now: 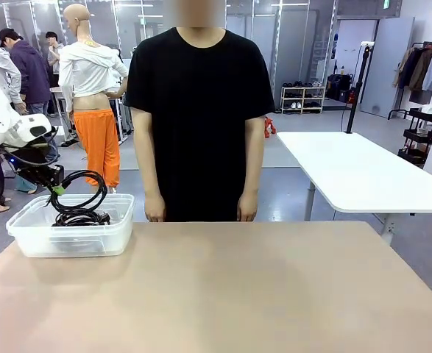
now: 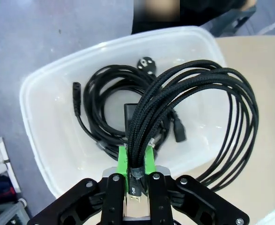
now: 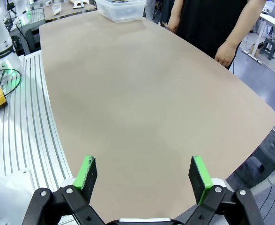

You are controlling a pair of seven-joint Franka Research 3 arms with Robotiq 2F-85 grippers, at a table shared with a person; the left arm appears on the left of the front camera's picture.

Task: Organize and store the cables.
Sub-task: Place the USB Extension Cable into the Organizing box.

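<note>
Left wrist view: left pincer (image 2: 136, 161) pinches a braided cable coil (image 2: 207, 112) above the clear bin (image 2: 43, 93); another cable (image 2: 104, 108) lies inside at 10 o'clock. Light and floppy; best gripped at the bundled strands. Right pincer (image 3: 144, 174) spread over the bench (image 3: 142, 93).

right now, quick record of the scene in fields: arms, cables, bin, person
left gripper: shut on braided cable coil, held over the clear bin
right gripper: open, holding nothing, above the bare table
cables in bin: black coiled cords with plug ends lying on the bin floor
bin place: table's far left corner in the front view
person: stands at the far side, hands at the table edge
</note>
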